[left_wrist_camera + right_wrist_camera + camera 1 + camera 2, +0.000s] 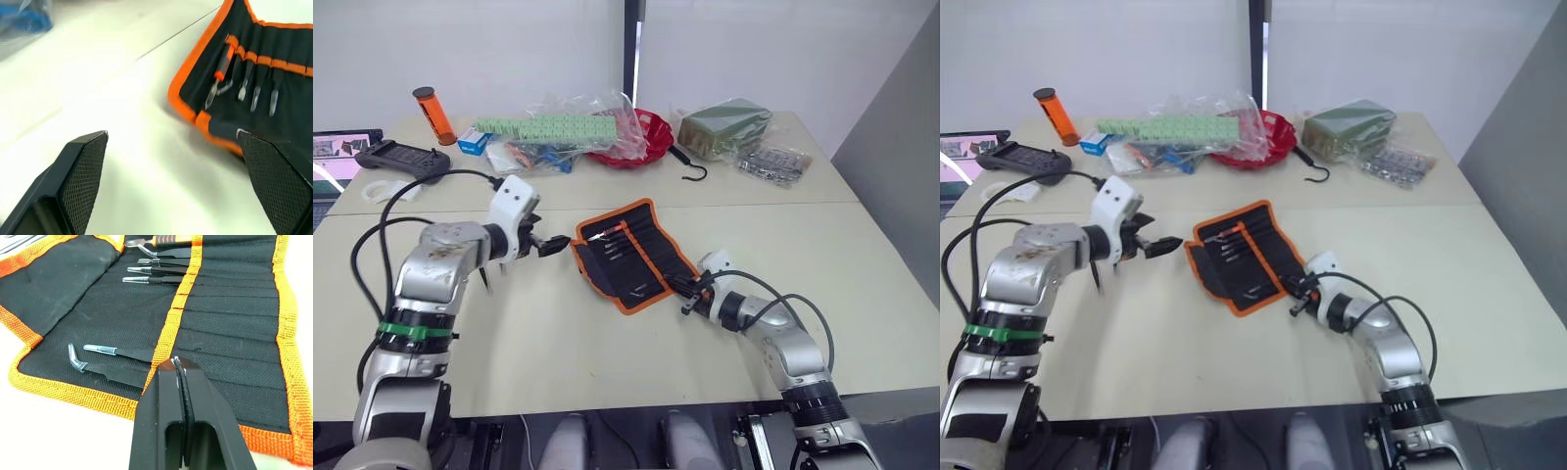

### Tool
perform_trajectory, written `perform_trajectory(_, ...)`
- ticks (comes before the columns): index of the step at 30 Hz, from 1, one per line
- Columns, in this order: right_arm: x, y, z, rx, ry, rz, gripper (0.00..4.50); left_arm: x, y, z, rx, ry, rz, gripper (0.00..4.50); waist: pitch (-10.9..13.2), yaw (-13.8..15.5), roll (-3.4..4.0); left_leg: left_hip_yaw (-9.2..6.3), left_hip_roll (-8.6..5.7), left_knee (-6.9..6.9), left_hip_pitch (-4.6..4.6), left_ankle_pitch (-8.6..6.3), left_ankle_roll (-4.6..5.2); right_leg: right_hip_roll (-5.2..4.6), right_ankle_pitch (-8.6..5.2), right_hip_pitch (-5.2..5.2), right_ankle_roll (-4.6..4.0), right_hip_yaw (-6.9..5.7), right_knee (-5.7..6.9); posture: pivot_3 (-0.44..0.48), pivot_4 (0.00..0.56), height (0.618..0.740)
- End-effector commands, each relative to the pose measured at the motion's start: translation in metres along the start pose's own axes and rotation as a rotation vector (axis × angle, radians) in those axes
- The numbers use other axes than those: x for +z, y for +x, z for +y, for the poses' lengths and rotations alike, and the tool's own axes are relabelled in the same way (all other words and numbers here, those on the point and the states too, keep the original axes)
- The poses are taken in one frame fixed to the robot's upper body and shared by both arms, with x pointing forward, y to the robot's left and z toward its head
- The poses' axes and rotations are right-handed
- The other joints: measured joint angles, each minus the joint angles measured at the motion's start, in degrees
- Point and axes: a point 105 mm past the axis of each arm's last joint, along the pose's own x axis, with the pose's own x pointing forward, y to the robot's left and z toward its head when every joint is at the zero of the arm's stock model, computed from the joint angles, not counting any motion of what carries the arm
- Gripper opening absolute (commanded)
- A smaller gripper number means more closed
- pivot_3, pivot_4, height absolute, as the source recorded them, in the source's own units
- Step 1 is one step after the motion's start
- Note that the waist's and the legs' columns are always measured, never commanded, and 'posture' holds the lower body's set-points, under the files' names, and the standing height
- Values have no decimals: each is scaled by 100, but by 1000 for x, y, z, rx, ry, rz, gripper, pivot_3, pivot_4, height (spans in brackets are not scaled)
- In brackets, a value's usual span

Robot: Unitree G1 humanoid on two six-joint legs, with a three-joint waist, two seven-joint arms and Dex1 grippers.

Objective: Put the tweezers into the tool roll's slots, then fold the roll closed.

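Note:
The tool roll (651, 250), black with orange edging, lies open and flat on the table's middle. Several slim black tweezers (149, 279) sit in the slots (230, 313) with their tips sticking out past the orange strip; two more tweezers (120, 352) sit near the roll's lower edge. An orange-handled tool (166, 241) fills the end slot. My left gripper (553, 245) is open, low over the table just off the roll's left corner (205, 120). My right gripper (177, 361) is shut with nothing seen between its fingers, over the roll's right edge (677, 284).
At the back of the table are a red basket (641, 137), plastic bags of green parts (548, 127), a dark green packet (724, 125), a black hook (690, 168), an orange cylinder (433, 113) and a black controller (401, 157).

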Motion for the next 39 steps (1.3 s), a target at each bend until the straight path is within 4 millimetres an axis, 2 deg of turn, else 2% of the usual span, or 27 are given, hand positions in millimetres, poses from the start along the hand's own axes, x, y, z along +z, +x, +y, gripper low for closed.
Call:
perform_trajectory(1, -5, 4, 7, 41, 15, 35, 0, 19, -20, 1, 1, 44, -123, 4471, 0, 8, 0, 0, 0, 0, -3, 0, 0, -1, 0, -4, 0, 0, 0, 0, 150, 740)
perform_trajectory(6, 2, 7, 9, 56, 13, 24, 0, 5, -41, 6, 49, 14, -151, 4471, 0, -22, 0, 6, 5, -1, -23, 0, 0, 1, 3, -36, -4, 5, 8, 0, 150, 740)
perform_trajectory(11, 5, 8, 10, 70, 18, 12, 0, -21, -70, 8, 124, -43, -166, 4471, 0, -52, 1, 11, 8, -7, -27, -1, 0, 0, 3, -44, -5, 7, 8, 0, 150, 740)
perform_trajectory(22, 16, 11, 10, 108, 8, -28, 0, -96, -156, 36, 574, -200, -145, 4471, 1, -5, 2, 19, 11, -21, -24, -1, -1, -5, 4, -48, -8, 9, -2, 0, 150, 740)
perform_trajectory(27, 23, 12, 9, 111, 0, -52, 0, -117, -189, 46, 755, -284, -160, 4471, 1, 55, 2, 19, 11, -21, -22, -1, -1, -4, 6, -47, -12, 9, -3, 0, 150, 740)
perform_trajectory(30, 29, 12, 8, 114, -8, -55, 0, -125, -195, 45, 781, -309, -154, 4471, 1, 65, 2, 21, 10, -20, -22, 0, -2, -6, 6, -47, -12, 9, -3, 0, 150, 740)
perform_trajectory(36, 44, 10, 7, 87, -1, -89, 0, -133, -192, 39, 763, -313, -134, 4471, 2, 89, 2, 20, 9, -20, -25, -1, -2, -6, 6, -48, -12, 8, -5, 0, 150, 740)
perform_trajectory(39, 48, 9, 14, 62, 32, -101, 0, -135, -188, 39, 753, -318, -137, 4471, 1, 84, 2, 20, 9, -21, -25, -1, -2, -6, 6, -48, -13, 8, -5, 0, 150, 740)
